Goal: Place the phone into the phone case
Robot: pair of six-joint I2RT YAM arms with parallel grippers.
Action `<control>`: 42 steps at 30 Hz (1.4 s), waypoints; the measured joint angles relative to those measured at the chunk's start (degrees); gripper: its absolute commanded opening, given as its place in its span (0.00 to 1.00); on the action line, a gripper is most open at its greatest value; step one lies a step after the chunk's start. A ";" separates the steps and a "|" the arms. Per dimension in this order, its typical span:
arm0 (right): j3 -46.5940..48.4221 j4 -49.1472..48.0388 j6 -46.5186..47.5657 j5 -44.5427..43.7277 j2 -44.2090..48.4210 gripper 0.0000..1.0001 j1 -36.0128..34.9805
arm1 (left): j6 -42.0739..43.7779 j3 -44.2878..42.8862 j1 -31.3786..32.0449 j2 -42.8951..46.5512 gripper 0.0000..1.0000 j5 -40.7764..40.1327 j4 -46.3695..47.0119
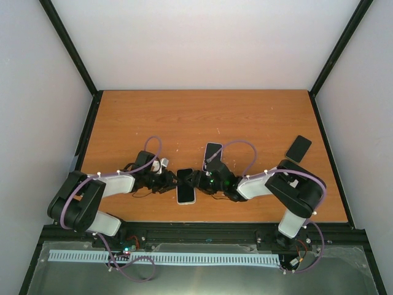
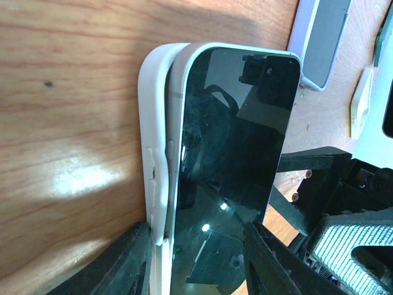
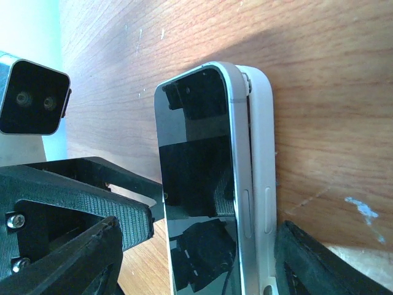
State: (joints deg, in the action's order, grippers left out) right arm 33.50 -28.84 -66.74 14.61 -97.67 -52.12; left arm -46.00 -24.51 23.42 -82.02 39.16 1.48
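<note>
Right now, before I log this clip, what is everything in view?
phone: one, black screen, silver edge, near-centre of table, partly seated in its case
phone case: one, white, around the phone's back and one long side
second phone: one, dark screen, pale rim, flat just beyond the right gripper
black slab: one, black, table's right edge; phone or case, cannot tell
table: one, orange-brown wood
left gripper: one, black, closed on phone and case
right gripper: one, black, open, fingers either side of them
</note>
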 measured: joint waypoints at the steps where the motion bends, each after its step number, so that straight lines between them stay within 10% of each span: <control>1: 0.31 0.26 0.02 0.02 -0.13 0.66 0.02 | 0.04 0.04 -0.09 0.00 0.40 -0.15 0.00; 26: 1.62 -2.75 -2.10 1.81 -0.24 0.62 0.79 | 0.22 0.50 -0.76 1.27 0.65 0.83 0.31; 42: 1.09 -10.56 -5.38 5.03 -1.84 0.55 0.48 | 0.26 1.92 -0.81 3.19 0.61 0.87 0.57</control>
State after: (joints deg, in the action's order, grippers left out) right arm 34.59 -39.40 -72.12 19.64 -99.50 -51.64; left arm -45.74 -22.59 22.61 -78.83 40.03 2.04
